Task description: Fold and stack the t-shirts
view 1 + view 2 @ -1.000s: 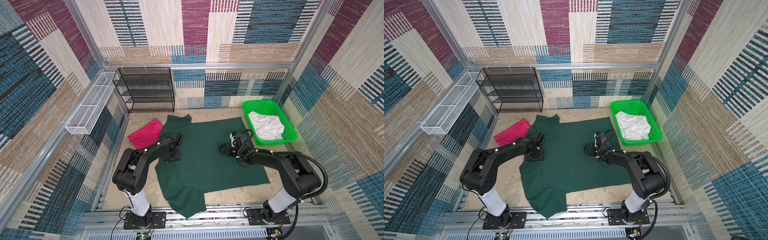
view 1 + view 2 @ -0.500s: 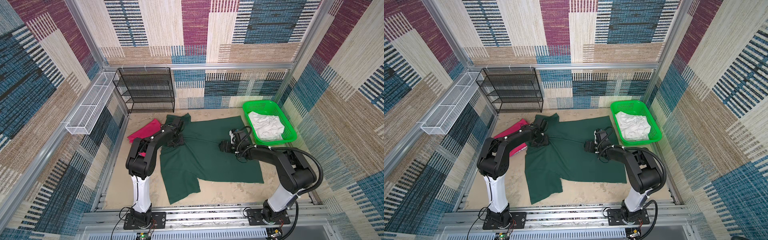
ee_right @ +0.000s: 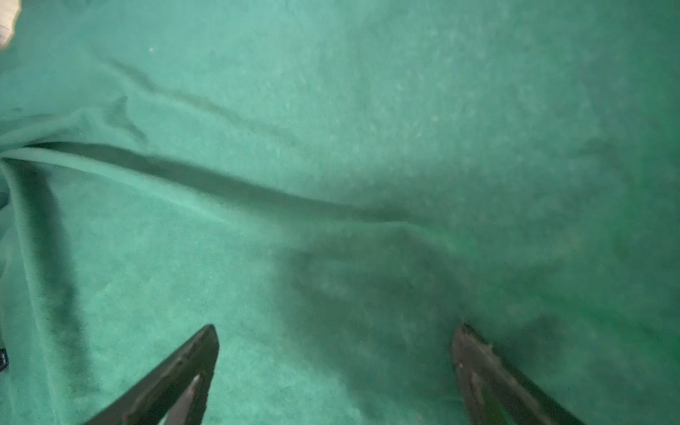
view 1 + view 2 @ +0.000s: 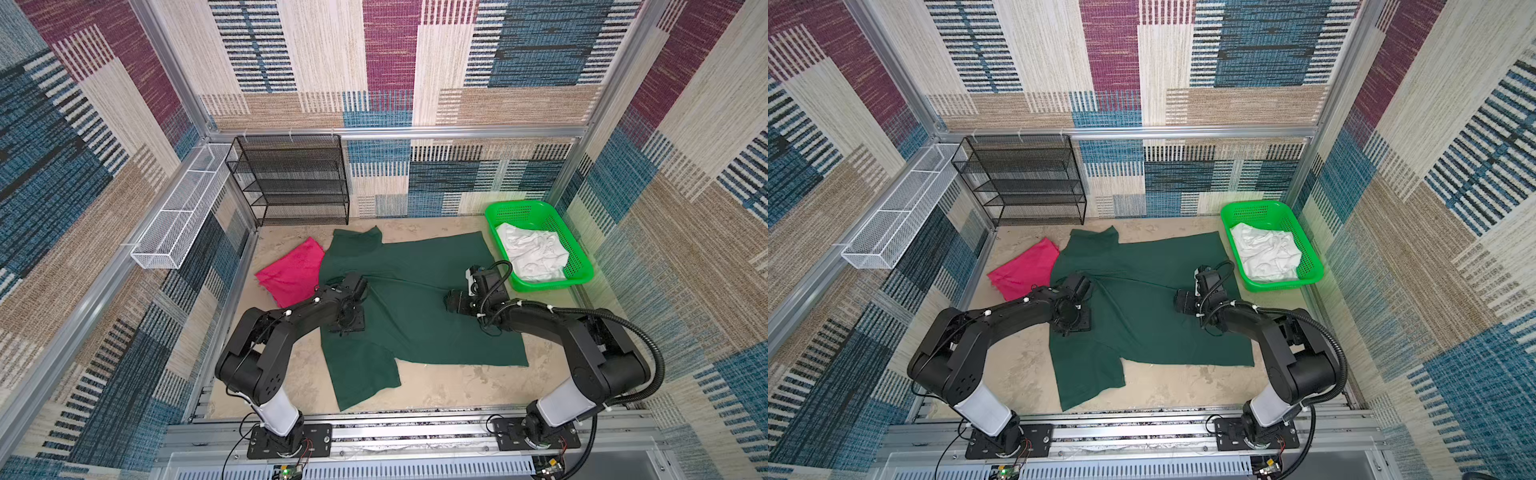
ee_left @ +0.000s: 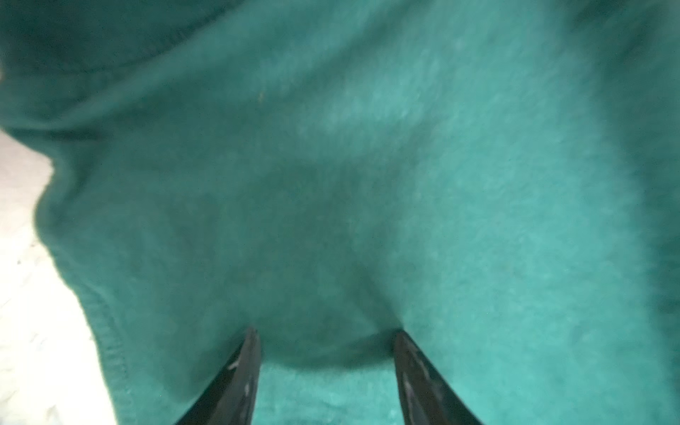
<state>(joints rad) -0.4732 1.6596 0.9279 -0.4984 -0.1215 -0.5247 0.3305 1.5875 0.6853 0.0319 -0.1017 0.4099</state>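
While patchwork woven walls [image 4: 386, 62] enclosed the sandy bench [image 4: 457, 386], the green shirt [image 4: 415, 299] lay spread mid-bench and the pink shirt [image 4: 291, 276] lay near its left edge. The left gripper [image 5: 325, 333] and right gripper [image 3: 336, 327] stood with jaws apart, tips on green cloth.

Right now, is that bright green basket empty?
No, a crumpled white cloth lies inside the green basket, as both top views show.

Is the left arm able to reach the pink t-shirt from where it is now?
Probably yes. The pink t-shirt lies flat and in the open, close beside the left gripper, whose tips rest on the dark green t-shirt with the jaws apart. Nothing stands between gripper and pink cloth.
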